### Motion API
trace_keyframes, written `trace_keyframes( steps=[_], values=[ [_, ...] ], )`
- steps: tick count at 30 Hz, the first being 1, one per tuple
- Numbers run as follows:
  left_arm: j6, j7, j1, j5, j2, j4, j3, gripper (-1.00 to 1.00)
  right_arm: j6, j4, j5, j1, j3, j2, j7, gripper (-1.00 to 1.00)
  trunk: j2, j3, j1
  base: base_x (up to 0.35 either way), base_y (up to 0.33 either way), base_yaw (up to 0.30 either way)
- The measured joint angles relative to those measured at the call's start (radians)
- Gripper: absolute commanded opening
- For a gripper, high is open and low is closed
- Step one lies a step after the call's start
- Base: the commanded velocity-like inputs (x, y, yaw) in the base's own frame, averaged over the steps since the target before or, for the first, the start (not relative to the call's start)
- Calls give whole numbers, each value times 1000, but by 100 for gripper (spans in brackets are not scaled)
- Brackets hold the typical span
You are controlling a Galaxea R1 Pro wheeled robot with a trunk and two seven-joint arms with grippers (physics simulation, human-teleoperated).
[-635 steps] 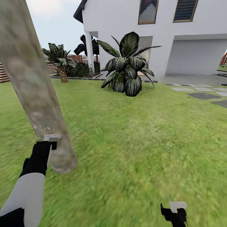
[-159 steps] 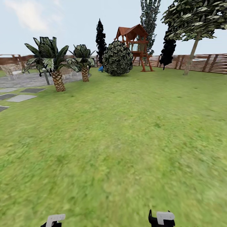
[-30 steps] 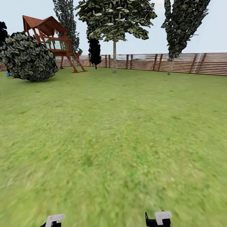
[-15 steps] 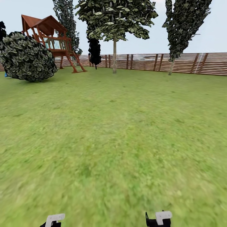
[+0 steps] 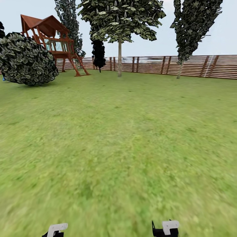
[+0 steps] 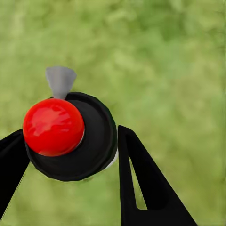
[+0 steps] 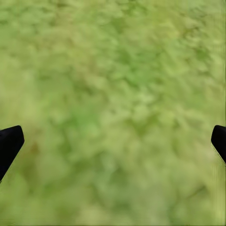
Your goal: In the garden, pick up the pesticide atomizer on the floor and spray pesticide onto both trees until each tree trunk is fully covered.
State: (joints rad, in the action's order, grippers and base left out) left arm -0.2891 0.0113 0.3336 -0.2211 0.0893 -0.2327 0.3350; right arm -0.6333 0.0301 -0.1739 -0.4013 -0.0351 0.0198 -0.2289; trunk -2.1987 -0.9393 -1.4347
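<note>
Your left claw [image 6: 70,155] is clamped on the pesticide atomizer [image 6: 70,136], red cap facing the wrist camera; your right claw [image 7: 113,141] hangs spread over the lawn [image 5: 125,138]. Far ahead, a pale tree trunk [image 5: 119,57] stands near the fence [image 5: 197,65].

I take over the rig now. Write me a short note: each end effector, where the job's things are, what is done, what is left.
Left end effector: shut on the pesticide atomizer, red cap facing its wrist camera, grey nozzle beside it.
Right end effector: open, holding nothing, over the lawn.
Ahead: a pale-trunked tree far off by the wooden fence; play tower and round shrub to the left.
Done: atomizer picked up.
Left: drive to that tree and spray its trunk. No specks can be judged from this far.
</note>
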Motion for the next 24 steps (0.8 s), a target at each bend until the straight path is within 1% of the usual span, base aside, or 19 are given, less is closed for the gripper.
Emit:
trace_keyframes(
  steps=[4, 24],
  values=[
    [0, 0, 0, 0, 0, 1, 5, -100, 0, 0, 0, 0, 0, 0, 0, 100, 0, 0, 0, 339, 0, 0],
    [0, 0, 0, 0, 0, 0, 5, -100, 0, 0, 0, 0, 0, 0, 0, 100, 0, 0, 0, 339, 0, 0]
  ],
)
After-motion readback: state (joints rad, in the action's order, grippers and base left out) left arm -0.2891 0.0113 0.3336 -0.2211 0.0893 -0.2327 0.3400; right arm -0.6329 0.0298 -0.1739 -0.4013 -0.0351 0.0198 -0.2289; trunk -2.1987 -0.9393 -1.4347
